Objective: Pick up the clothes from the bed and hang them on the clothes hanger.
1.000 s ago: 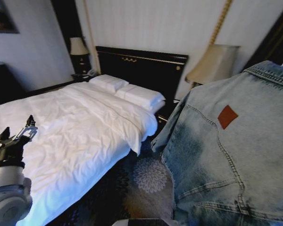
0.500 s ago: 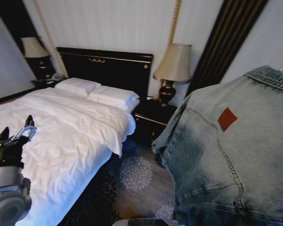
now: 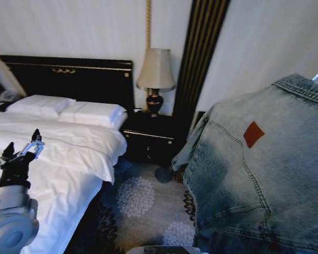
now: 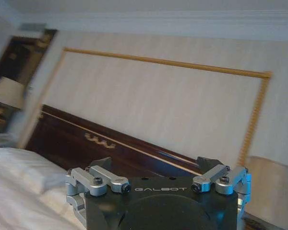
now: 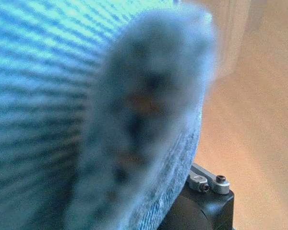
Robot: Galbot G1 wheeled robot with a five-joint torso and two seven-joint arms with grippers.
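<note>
- My right end effector (image 5: 209,184) is holding up the jacket (image 3: 265,174).
- My left end effector (image 3: 20,150) is raised, fingers spread, holding nothing.
- Just beyond it lies the bed (image 3: 69,159).

Faded light blue denim jacket (image 3: 265,169) blocks whole right side. Free passage: grey floral carpet (image 3: 143,206) btwn jacket and white-sheeted bed (image 3: 69,159); dark wooden nightstand (image 3: 148,140) w/ beige-shaded lamp (image 3: 155,74) closes far end.
</note>
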